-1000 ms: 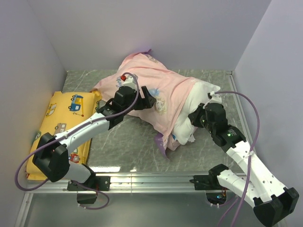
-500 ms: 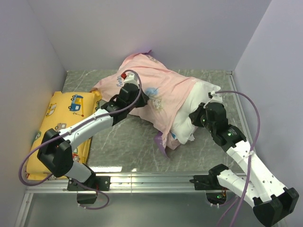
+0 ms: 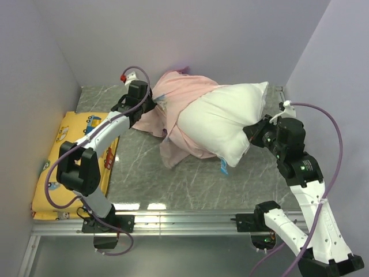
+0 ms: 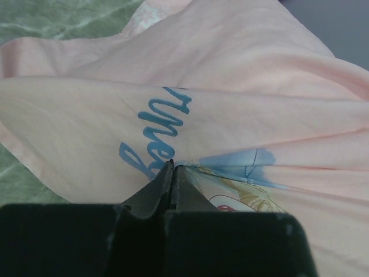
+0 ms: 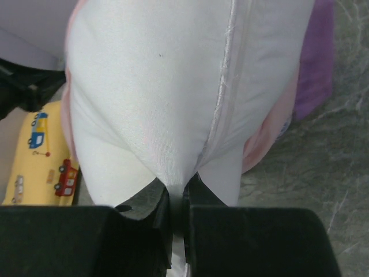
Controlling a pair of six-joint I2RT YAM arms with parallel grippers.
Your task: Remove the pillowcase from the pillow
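Left jaws clamped on pillowcase [image 3: 185, 97], right jaws clamped on pillow [image 3: 222, 118] end

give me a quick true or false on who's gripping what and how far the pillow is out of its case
1. The left gripper is shut on the pillowcase. True.
2. The right gripper hangs open. False: it is shut on one end of the pillow.
3. The pillowcase covers the whole pillow. False: most of the white pillow is bare.
4. The yellow cushion lies left of the pillowcase. True.
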